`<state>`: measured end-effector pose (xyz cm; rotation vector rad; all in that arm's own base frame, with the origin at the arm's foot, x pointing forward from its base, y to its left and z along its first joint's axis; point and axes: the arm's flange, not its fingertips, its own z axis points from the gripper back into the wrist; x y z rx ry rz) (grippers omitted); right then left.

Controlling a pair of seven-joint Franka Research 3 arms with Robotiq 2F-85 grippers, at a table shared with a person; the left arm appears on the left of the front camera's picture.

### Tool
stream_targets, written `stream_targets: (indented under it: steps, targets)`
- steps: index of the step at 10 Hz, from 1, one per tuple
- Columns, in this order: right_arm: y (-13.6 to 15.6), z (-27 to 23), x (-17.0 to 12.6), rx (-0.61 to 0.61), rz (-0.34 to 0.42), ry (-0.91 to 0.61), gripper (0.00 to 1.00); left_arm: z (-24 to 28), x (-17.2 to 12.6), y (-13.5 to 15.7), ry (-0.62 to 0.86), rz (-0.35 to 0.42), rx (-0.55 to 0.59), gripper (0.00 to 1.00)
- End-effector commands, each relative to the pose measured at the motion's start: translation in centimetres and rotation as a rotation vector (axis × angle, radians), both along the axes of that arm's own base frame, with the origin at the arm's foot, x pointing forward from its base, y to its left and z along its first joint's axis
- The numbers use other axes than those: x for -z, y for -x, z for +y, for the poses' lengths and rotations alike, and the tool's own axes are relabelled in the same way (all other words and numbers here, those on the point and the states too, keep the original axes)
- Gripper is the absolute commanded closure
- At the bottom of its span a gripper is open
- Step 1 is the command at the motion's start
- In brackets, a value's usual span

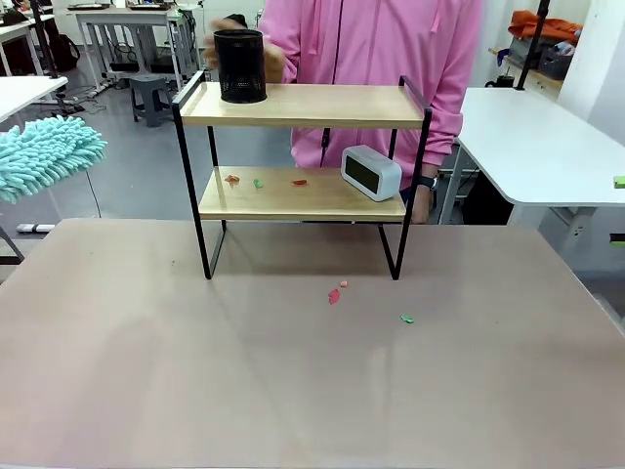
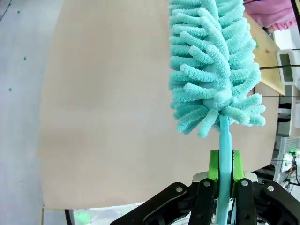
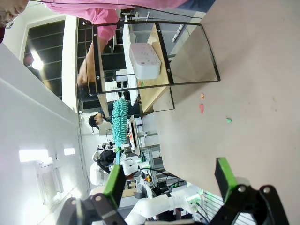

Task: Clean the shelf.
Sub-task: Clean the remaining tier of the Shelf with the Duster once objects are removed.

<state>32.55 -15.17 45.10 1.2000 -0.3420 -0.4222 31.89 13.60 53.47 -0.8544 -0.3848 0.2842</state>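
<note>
Beige desk (image 1: 293, 391) in a workshop room: the shelf (image 1: 303, 106) stands at its far middle, before a person in pink (image 1: 381, 49) whose hand (image 1: 274, 61) is on a black mesh cup (image 1: 239, 66) on the top board. A white clock (image 1: 370, 172) and coloured scraps (image 1: 259, 182) lie on the lower board, with loose scraps (image 1: 334, 295) on the desk in front. Off to the side, the left claw (image 2: 225, 165) is clamped on the handle of a teal duster (image 2: 213, 70) — the right claw (image 3: 169, 174) hangs with pads wide apart, holding nothing.
</note>
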Motion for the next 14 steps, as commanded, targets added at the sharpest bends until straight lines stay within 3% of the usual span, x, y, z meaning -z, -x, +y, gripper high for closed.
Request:
stream_targets:
  steps: [1,9,10,12,14]
  targets:
    - [-0.1,0.2,-0.1,0.0,-0.027,-0.006,0.0,0.2,-0.1,0.1,-0.004,-0.009,0.008,1.0]
    - [-0.1,0.2,-0.1,0.0,-0.027,-0.006,0.0,0.2,-0.1,0.1,-0.004,-0.009,0.008,1.0]
    - [-0.1,0.2,-0.1,0.0,-0.027,-0.006,0.0,0.0,0.0,0.0,0.0,0.0,0.0,0.87]
    - [-0.1,0.2,-0.1,0.0,-0.027,-0.006,0.0,-0.7,-1.8,3.3,0.055,-0.097,0.001,0.87]
    - [-0.1,0.2,-0.1,0.0,-0.027,-0.006,0.0,-2.8,-4.9,11.0,0.094,-0.193,-0.014,0.87]
